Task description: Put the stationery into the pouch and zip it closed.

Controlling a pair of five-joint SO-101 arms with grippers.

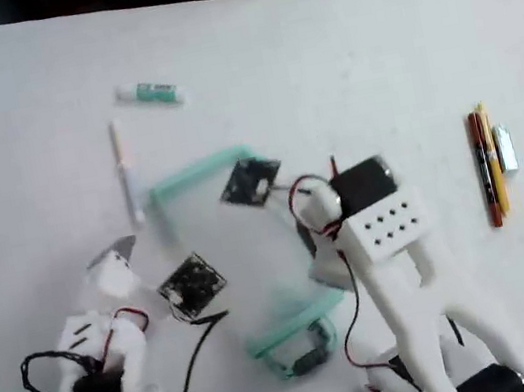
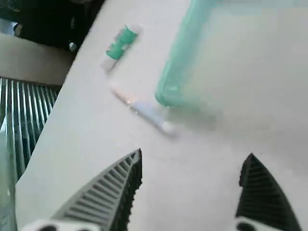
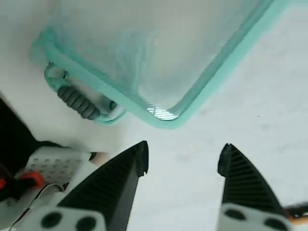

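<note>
Left gripper [image 2: 195, 159] jaws apart near pen [image 2: 144, 108], right gripper [image 3: 185, 149] apart beside pouch [image 3: 230, 61]

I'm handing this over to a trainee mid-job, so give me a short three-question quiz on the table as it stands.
1. True or false: the white glue stick with a green label lies inside the translucent mint-trimmed pouch.
2. Which things lie side by side on the table, well apart from the pouch? A) red and yellow pens B) scissors C) a ruler
3. Fill in: the left end effector and the right end effector are both ____.
Key: 1 false, it lies on the bare table; 2 A; 3 open.
</note>
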